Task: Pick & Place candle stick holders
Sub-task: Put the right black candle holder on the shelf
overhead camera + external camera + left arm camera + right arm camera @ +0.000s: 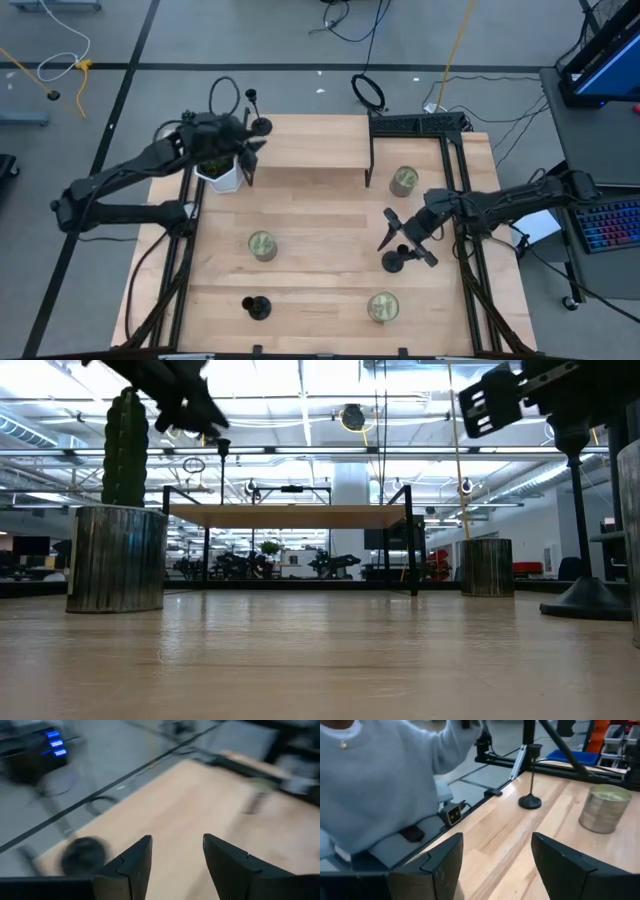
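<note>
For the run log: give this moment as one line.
left gripper: open, by shelf-corner holder | right gripper: open, above holder | third holder: front

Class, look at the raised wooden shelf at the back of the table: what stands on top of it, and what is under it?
One candle stick holder stands on the shelf, at its left end beside the open left gripper. From above the shelf covers what is beneath; the low view shows nothing there.

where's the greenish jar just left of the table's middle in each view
High view: the jar stands left of the table's middle.
Low view: at the left, near the camera.
Left wrist view: not in it.
Right wrist view: at the right edge.
Shared landmark: the potted plant, beyond the jar in the high view, rising behind it in the low view.
</note>
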{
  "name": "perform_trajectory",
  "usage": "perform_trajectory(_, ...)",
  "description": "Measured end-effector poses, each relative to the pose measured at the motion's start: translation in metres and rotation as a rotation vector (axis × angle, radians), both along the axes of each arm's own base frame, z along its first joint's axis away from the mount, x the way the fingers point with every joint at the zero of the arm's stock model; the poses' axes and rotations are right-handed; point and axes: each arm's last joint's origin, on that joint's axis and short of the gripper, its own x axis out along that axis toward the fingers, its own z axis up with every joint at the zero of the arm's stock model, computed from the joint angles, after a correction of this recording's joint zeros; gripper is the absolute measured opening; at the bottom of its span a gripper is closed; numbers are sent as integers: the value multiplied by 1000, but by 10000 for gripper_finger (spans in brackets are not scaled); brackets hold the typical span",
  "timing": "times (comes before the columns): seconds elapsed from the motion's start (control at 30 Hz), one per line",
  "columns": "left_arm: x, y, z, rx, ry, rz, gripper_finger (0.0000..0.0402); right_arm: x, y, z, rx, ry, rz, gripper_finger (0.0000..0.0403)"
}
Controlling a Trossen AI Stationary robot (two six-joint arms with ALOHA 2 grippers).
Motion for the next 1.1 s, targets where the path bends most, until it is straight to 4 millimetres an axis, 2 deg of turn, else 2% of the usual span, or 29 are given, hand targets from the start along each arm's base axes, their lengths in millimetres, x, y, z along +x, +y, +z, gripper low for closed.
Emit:
perform_trajectory(0.2,3,-34,9,4,-57,-207,177,-17,-3,-3,-79,83,-92,227)
perform_trajectory(0.37,7,-51,10,6,-59,-296,172,-21,-4,-5,-97,111,-85,227)
perform_trajectory(0.63,13,-62,8,22,-43,-314,172,-28,-4,-35,-87,205,-86,227)
perform_trajectory(0.8,14,-66,7,24,-38,-320,172,-35,-5,-59,-86,189,-93,221)
perform_trajectory(1.0,15,-68,7,2,-46,-321,172,-46,-7,-85,-17,40,-135,183)
perform_trajectory(1.1,15,-68,7,0,-45,-320,172,-46,-7,-80,18,-52,-140,139)
